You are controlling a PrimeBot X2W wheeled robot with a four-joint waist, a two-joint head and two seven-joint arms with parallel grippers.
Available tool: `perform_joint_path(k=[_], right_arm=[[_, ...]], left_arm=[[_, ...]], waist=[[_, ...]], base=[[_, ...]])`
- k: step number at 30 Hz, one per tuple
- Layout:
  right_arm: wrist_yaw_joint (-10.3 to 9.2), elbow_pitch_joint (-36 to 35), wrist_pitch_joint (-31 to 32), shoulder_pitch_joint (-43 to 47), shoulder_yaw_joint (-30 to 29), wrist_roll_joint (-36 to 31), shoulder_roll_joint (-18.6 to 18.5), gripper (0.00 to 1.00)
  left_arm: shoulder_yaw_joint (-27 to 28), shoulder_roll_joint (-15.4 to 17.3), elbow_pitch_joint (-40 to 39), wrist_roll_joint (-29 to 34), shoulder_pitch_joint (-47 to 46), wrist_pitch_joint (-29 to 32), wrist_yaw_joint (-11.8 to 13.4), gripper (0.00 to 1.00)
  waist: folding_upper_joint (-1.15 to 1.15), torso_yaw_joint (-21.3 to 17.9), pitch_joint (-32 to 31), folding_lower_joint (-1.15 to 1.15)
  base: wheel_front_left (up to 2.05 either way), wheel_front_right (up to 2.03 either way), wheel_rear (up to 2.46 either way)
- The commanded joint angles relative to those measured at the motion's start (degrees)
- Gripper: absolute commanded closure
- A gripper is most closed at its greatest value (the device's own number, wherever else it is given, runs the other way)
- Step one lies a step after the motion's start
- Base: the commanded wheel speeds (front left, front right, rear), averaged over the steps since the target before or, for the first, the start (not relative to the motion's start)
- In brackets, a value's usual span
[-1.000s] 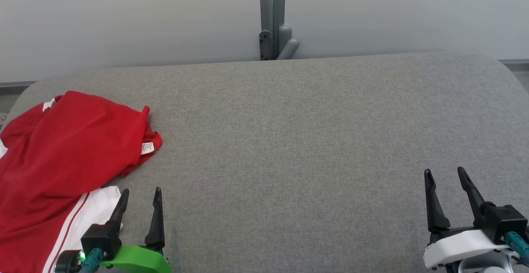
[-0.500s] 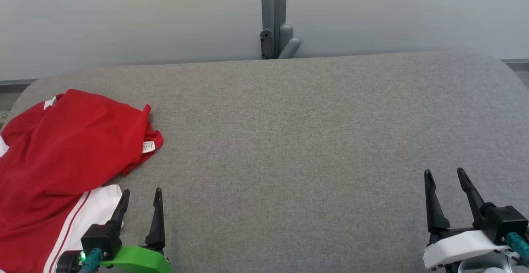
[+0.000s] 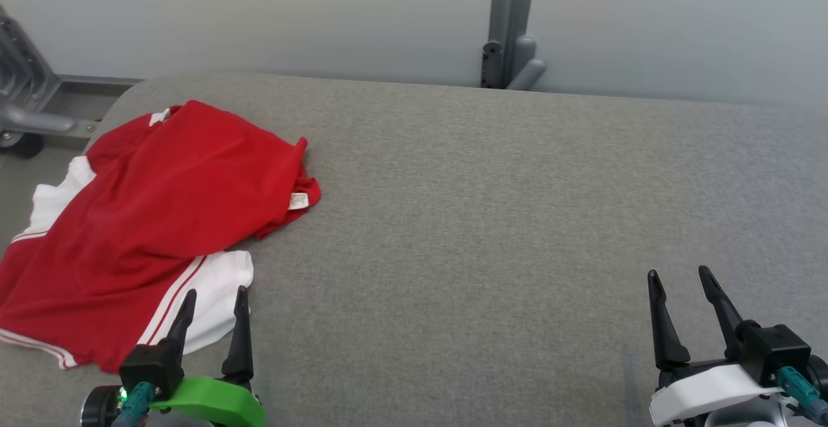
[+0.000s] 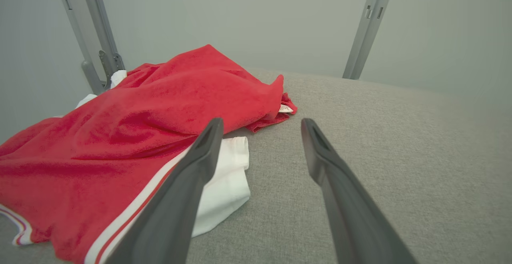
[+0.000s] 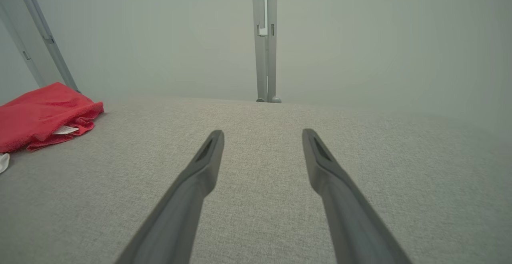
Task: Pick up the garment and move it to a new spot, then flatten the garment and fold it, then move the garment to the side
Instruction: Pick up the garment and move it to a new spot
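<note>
**Pick-up not yet begun**

Garment (image 3: 149, 220) lies crumpled at the worktop's (image 3: 491, 233) left end — nothing holds it; left gripper (image 3: 215, 291) just beside its white edge, fingers spread, empty; right gripper (image 3: 678, 273) well apart, likewise spread. Next move — left arm reaches in and pinches a fold.

Green left wrist (image 3: 210, 402), white right wrist (image 3: 708, 391)

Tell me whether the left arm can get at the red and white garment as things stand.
Probably yes. The left claw is open, its tips right at the white near edge of the garment, and nothing on the grey surface stands between them.
</note>
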Motion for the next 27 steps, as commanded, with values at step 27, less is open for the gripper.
perform_joint_path(k=[27], right_arm=[[0.01,-1.8,-0.2,-7.5,5.1,0.1,-2.7,0.0]], left_arm=[[6.3,3.3,11.9,-1.1,-15.3,4.4,2.1,0.0]], waist=[[0.0,5.2,13.9,0.0]], base=[[0.0,0.0,0.0]])
